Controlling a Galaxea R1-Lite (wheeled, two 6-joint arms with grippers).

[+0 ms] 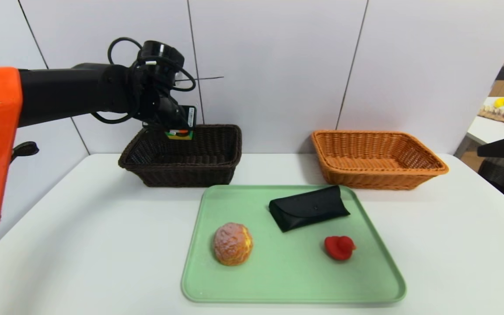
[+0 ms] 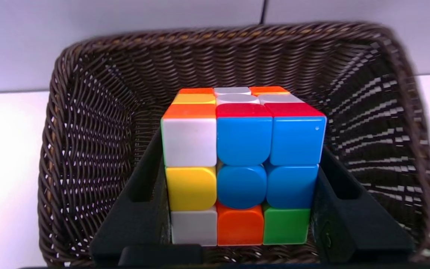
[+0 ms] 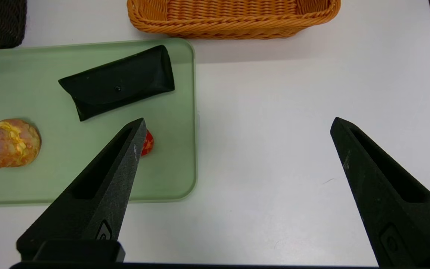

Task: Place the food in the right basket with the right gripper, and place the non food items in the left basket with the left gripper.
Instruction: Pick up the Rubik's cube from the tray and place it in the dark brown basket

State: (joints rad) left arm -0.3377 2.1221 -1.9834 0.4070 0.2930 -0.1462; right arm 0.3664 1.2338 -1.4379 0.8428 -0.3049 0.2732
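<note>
Hanging over the dark basket [image 1: 182, 173], the left tool [image 1: 180, 124] has the puzzle cube [image 1: 181, 134] below its wrist in the head view; well apart from it, the bun [image 1: 232, 244], glasses case [image 1: 309, 208] and red duck [image 1: 340, 248] lie on the green tray [image 1: 293, 296].

The left wrist view shows that tool pinching the cube by opposite sides: stiff, slick plastic, probably light, its layers liable to twist, so squeeze squarely.

In the right wrist view the right tool [image 3: 237, 121] is spread, empty, beside the tray; the crusty bun likely wants a gentle mid-body hold.
</note>
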